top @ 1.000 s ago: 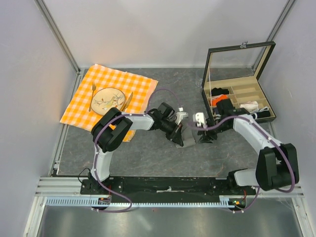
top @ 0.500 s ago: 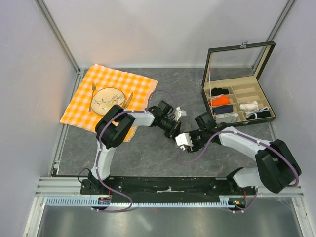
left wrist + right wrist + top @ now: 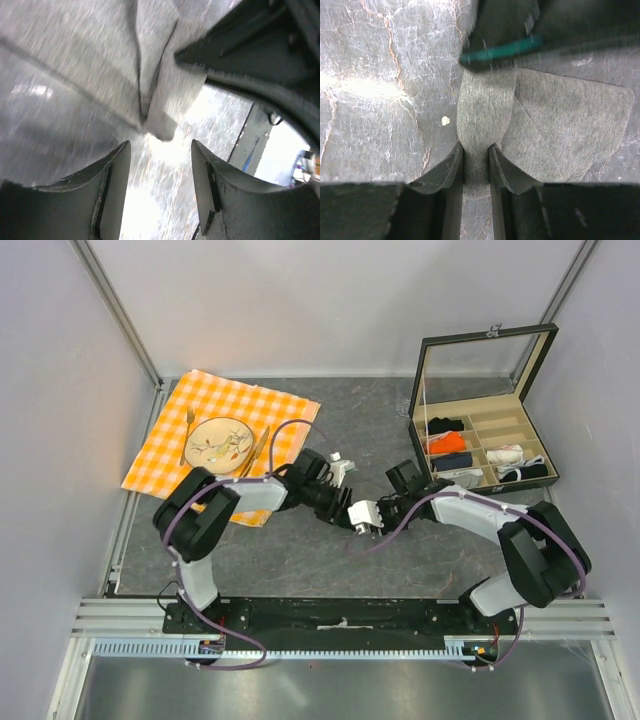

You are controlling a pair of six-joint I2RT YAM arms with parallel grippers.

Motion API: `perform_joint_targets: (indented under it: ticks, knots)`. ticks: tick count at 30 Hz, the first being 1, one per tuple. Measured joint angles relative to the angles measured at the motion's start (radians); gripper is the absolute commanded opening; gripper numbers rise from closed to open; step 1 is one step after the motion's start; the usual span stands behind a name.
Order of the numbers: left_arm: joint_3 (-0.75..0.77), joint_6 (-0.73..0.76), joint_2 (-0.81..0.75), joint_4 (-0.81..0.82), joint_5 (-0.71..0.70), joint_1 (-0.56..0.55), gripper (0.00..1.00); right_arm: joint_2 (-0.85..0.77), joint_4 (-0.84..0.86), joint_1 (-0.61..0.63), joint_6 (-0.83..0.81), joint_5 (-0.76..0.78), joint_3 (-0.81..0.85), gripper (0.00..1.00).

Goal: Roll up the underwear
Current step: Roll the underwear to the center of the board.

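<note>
A dark grey, stone-veined table (image 3: 370,430) carries an orange-and-white checked cloth (image 3: 285,415) at its far left, an open compartmented box (image 3: 500,486) with its lid upright at the far right, and, near the middle, the grey underwear (image 3: 560,125) – creased, partly folded over itself

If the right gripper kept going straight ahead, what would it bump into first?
The right gripper is pinching the underwear, so more grey cloth comes first. Just beyond looms the left gripper, probably next, though depth is hard to judge.
</note>
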Motion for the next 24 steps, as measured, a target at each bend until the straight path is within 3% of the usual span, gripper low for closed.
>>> perform_joint_targets:
  ticks: [7,12,16,24]
  knots:
    - [-0.336,0.066,-0.359,0.183,-0.208,-0.005,0.6,0.111,-0.181,-0.088,0.032,-0.144,0.133,0.18]
    - [-0.567,0.23,-0.58,0.355,-0.316,-0.146,0.62,0.227,-0.326,-0.134,0.04,-0.241,0.244,0.19]
    - [-0.624,0.364,-0.603,0.42,-0.383,-0.274,0.63,0.32,-0.427,-0.156,0.047,-0.304,0.328,0.2]
    - [-0.551,0.55,-0.52,0.426,-0.52,-0.364,0.64,0.434,-0.583,-0.164,0.055,-0.377,0.414,0.2]
